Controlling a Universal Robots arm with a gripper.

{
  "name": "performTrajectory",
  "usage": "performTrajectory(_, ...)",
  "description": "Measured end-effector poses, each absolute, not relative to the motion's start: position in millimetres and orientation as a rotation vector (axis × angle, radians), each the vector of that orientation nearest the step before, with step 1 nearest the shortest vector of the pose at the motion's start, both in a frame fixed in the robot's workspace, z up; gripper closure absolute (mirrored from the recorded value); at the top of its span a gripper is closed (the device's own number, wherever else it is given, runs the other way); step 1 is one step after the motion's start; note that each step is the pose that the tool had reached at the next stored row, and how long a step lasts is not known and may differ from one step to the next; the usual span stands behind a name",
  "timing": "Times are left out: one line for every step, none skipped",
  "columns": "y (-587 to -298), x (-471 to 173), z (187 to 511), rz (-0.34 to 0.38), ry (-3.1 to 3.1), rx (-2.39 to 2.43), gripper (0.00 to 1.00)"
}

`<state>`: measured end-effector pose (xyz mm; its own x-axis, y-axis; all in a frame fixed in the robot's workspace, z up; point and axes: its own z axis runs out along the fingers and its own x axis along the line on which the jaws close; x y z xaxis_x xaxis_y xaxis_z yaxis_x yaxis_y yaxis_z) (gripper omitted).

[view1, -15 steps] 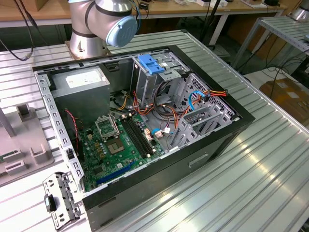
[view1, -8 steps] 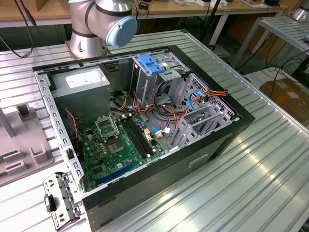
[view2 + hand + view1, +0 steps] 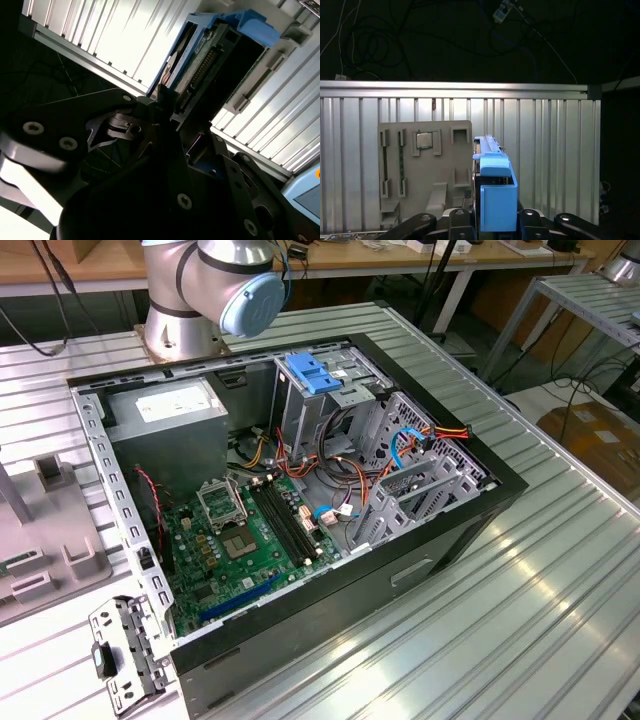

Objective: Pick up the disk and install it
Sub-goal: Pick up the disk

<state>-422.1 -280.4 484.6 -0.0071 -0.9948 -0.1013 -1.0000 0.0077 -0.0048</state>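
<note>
Gripper [image 3: 496,222] clamped on disk [image 3: 495,195] — fingers [image 3: 461,220] either side.

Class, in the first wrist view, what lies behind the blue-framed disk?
Behind the disk: a grey slotted plate on the ribbed metal table. The disk covers one edge of the plate, so that part cannot be seen.

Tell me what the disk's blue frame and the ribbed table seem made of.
Blue frame on the disk, gripped by the gripper: probably moulded plastic, matte, with even colour and soft edges. Table: likely aluminium, given its ribbed, bright bare-metal sheen.
</note>
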Motion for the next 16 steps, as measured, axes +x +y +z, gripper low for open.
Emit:
performTrajectory(-280.7,-422.0,484.7,0.104,2.175,-2.159,0.64)
performTrajectory(-280.9,-421.9,484.6,0.105,2.175,-2.159,0.64)
performTrajectory(-281.3,-421.8,484.6,0.104,2.175,-2.159,0.64)
performTrajectory(-281.6,-421.5,484.6,0.104,2.175,-2.159,0.64)
performTrajectory(-281.9,-421.3,484.6,0.104,2.175,-2.159,0.64)
performTrajectory(-282.0,-420.9,484.6,0.104,2.175,-2.159,0.64)
performTrajectory(-282.2,-420.7,484.6,0.104,2.175,-2.159,0.64)
performTrajectory(-282.4,-420.1,484.6,0.104,2.175,-2.159,0.64)
performTrajectory(-282.5,-419.5,484.6,0.104,2.175,-2.159,0.64)
performTrajectory(-282.6,-419.1,484.6,0.104,2.175,-2.159,0.64)
performTrajectory(-282.6,-418.7,484.6,0.104,2.175,-2.159,0.64)
performTrajectory(-282.7,-418.2,484.6,0.104,2.175,-2.159,0.64)
performTrajectory(-282.7,-417.7,484.6,0.104,2.175,-2.159,0.64)
performTrajectory(-282.8,-417.0,484.6,0.104,2.175,-2.159,0.64)
performTrajectory(-282.9,-416.4,484.6,0.104,2.175,-2.159,0.64)
performTrajectory(-282.9,-415.6,484.6,0.104,2.175,-2.159,0.64)
